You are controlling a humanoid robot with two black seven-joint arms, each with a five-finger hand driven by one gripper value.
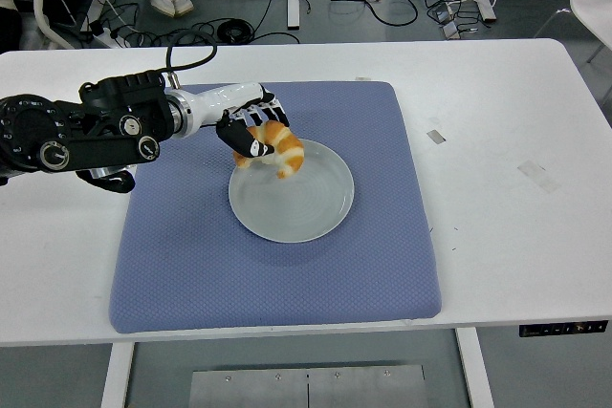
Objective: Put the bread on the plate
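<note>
The near strip of the white desk (535,274) is bare, and a blue quilted mat (191,265) covers its middle. On the mat sits a pale grey-green plate (306,212), empty across its near half. Over the plate's far left rim the left hand (251,131) holds a croissant (280,152), the fingers (251,148) curled around its upper end while its lower end hangs toward the plate. Whether the croissant touches the plate cannot be told; it appears slightly above it. The right hand is not in view.

Risk assessment: the croissant lies near the rim, not the centre. Release here could let it tip outward onto the mat. A curved, tapered pastry may also roll on landing, or catch on a finger as the grip opens.

Beyond the desk, cables (287,2) lie on the floor.
</note>
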